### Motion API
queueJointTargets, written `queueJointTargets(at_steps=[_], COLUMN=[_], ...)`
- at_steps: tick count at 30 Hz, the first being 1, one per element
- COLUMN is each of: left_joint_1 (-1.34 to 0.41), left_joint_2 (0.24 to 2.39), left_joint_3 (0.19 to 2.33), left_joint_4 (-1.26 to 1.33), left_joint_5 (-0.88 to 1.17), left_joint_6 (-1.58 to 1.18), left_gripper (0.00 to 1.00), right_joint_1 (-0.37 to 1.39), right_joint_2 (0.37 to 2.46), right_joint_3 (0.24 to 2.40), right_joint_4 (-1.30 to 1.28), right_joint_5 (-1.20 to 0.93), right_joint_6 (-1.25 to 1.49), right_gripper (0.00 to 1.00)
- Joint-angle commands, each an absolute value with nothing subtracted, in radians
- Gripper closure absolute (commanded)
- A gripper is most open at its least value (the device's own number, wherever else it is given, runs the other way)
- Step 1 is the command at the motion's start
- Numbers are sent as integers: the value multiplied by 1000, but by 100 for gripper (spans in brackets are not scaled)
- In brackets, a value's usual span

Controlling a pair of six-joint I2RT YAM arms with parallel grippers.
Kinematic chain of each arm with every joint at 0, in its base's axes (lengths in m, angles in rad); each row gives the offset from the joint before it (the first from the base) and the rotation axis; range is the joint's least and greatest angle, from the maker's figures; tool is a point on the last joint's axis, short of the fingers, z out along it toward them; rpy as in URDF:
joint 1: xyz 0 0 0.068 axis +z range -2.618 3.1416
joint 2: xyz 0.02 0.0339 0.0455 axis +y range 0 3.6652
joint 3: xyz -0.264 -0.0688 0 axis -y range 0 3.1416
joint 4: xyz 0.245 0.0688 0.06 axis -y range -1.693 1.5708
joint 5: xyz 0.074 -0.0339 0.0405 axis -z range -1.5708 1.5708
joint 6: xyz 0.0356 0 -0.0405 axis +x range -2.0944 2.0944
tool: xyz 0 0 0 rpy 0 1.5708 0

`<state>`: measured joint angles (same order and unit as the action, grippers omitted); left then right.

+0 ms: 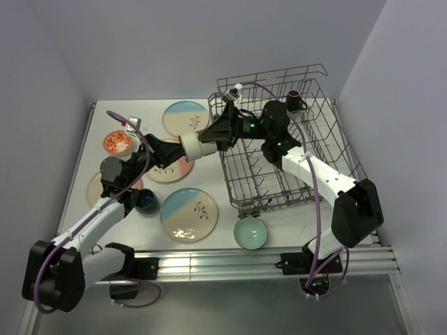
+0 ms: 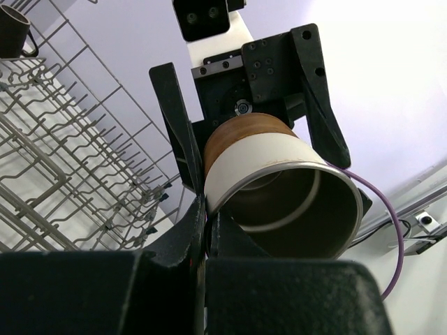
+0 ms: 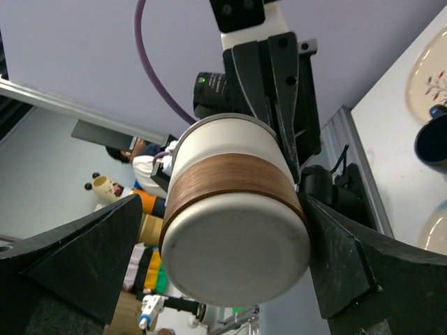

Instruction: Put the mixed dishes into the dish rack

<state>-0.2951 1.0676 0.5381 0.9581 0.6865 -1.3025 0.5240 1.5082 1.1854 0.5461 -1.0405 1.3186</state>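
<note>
Item: cream ceramic mug with a brown band [image 1: 191,146], lying on its side in the air, just left of the large grey wire dish rack with upright tines [image 1: 328,150]. The left gripper [image 2: 207,222] is closed, pinching the mug's rim wall, with the mouth turned toward its camera. The right gripper [image 1: 207,138] is spread wide, its fingers [image 3: 105,251] straddling the brown base end with a sliver of gap on one side, and it sits between mug and rack. The right arm lies across the rack's interior. A dark brown mug [image 1: 294,98] stands in the rack's far corner. On the white table [image 1: 223,223]: a cream-and-blue leaf-sprig plate [image 1: 186,116] at the far side; a cream-and-pink plate [image 1: 171,169] beneath the held mug; a second cream-and-blue plate [image 1: 188,214] nearer; a fourth plate [image 1: 96,187] partly hidden under the left arm; a small orange-red bowl [image 1: 117,142]; a dark-blue mug [image 1: 147,201]; a pale teal bowl [image 1: 250,232] by the rack's near corner.
</note>
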Motion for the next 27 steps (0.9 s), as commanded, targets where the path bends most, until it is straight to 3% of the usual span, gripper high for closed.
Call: queueJointTargets(at_steps=[1, 3, 7, 9, 10, 12, 14, 16, 17, 20, 24, 27], left_joint_1=[-291, -291, -291, -291, -291, -290, -290, -290, -291, -290, -288, -288], left_joint_2=[1068, 1071, 1078, 1081, 1081, 1083, 1074, 1042, 1029, 962, 888, 827], left_joint_3=[578, 578, 569, 565, 565, 565, 575, 594, 610, 646, 715, 744], left_joint_4=[1026, 1025, 1043, 1045, 1045, 1034, 970, 823, 777, 582, 285, 99], left_joint_5=[703, 704, 701, 701, 701, 696, 686, 655, 641, 563, 425, 301], left_joint_6=[-1292, -1290, -1296, -1296, -1296, -1293, -1272, -1208, -1177, -1076, -930, -821], left_gripper=[100, 100, 100, 100, 100, 98, 86, 50, 33, 20, 18, 18], right_joint_1=[546, 551, 551, 552, 551, 551, 548, 540, 537, 511, 448, 376], right_joint_2=[1490, 1488, 1490, 1494, 1496, 1500, 1502, 1509, 1512, 1517, 1525, 1549], right_joint_3=[1184, 1181, 1175, 1173, 1177, 1181, 1189, 1207, 1215, 1229, 1275, 1405], right_joint_4=[578, 554, 561, 589, 600, 604, 617, 612, 604, 577, 436, 90], right_joint_5=[-1052, -1051, -1054, -1060, -1063, -1069, -1084, -1104, -1114, -1143, -1149, -1074], right_joint_6=[1318, 1307, 1310, 1322, 1322, 1319, 1312, 1295, 1264, 1183, 1004, 687], right_gripper=[0, 5, 26, 46, 61, 74, 91, 100, 100, 100, 100, 100])
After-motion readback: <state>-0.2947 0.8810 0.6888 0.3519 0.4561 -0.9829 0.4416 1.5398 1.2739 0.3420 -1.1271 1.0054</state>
